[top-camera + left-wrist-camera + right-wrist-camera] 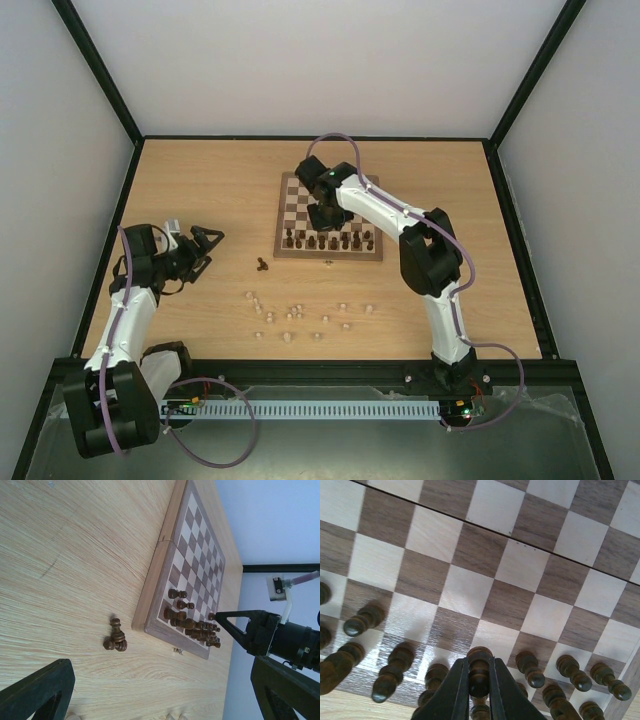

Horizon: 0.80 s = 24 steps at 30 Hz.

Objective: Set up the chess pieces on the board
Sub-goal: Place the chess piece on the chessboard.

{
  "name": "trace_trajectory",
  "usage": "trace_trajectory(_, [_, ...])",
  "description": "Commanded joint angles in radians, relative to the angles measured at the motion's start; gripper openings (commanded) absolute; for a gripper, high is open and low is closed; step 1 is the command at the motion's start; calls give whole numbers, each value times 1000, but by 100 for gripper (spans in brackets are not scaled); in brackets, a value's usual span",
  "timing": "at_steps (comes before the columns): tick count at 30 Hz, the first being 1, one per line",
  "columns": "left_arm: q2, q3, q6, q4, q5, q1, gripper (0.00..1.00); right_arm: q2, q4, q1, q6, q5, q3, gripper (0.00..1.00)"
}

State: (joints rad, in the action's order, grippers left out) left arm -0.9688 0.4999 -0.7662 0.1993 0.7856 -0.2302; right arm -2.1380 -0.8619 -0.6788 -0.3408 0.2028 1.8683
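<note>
Right fingers [466, 685]: closed on one dark chess piece [479, 667], one end showing past the tips.
Left fingers [209, 242]: spread open and empty, over the worktop [200, 190], well left of the board [300, 195].
Key relation: your held piece's long axis appears to run along the fingers. It sits over the near rows among the other dark pieces [330, 241], and the board lies directly beyond it.
Right arm pose: stretched across the board, wrist folded back toward you.
Pale pieces [295, 315]: loose on the worktop, none yet on the board.

Seen from above, the right arm [385, 208] is hiding the upper middle of the board [287, 205], and we are finding the pale pieces [270, 318] too small to name. At the right wrist view's bottom, the right hand [479, 672] is covering the base of a dark piece [479, 656].
</note>
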Motion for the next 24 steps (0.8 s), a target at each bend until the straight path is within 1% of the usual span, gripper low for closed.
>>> trace_trajectory(1, [-5,25,10,-18,18,-5,99,-13,-40,20,10,7,-36,4])
trace_trajectory(9, [-5,22,7,-23,14,-5,100,-21,-12,36,16,-13,-66,4])
trace_trajectory(24, [-4,19,-1,-28,7,-5,99,-52,18,38,30,-51,-70,7])
